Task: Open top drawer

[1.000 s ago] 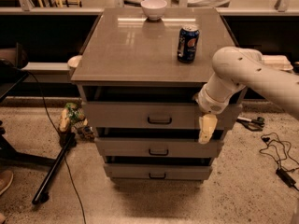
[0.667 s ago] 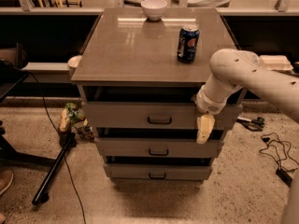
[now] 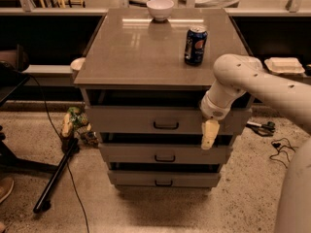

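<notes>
Hanging from the wrist of the white arm [image 3: 252,84], the pale yellow hand [image 3: 210,134] points downward in front of the right part of the top drawer [image 3: 126,119]. It sits right of the drawer's small dark loop handle [image 3: 165,125] and clear of it. Its tip reaches past the drawer's lower edge, over the dark gap above the middle drawer [image 3: 131,154]. The hand is apart; I cannot tell whether it touches the drawer front. The top drawer is the uppermost and widest of the three grey fronts in the cabinet, directly under the worktop [image 3: 141,52], with a dark slot between its upper edge and the worktop. The bottom drawer [image 3: 141,179] lies lowest, near the floor. On the worktop a blue soda can [image 3: 195,44] stands upright toward the right side, and a white bowl [image 3: 160,8] sits at the far edge, well apart from the can. A black pole [image 3: 54,178] lies slanted on the floor left of the cabinet.
</notes>
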You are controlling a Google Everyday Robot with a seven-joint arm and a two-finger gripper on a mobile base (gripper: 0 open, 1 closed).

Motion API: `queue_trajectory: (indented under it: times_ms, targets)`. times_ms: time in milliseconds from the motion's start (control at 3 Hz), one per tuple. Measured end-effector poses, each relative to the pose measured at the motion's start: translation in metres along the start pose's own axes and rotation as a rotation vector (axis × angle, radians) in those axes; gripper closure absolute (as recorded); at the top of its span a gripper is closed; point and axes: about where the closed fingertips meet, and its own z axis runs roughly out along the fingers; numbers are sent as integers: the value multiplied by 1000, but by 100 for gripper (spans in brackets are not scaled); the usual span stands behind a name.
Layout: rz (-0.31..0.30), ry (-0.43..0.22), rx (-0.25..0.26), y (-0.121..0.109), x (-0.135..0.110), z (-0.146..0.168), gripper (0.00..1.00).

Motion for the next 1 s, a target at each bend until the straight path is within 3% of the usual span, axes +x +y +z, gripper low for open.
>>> queue_trajectory:
  times_ms: [333,1000]
  targets:
    - [2,8,-17,1,0,7,17]
    - [19,24,-15,8,6,-7,63]
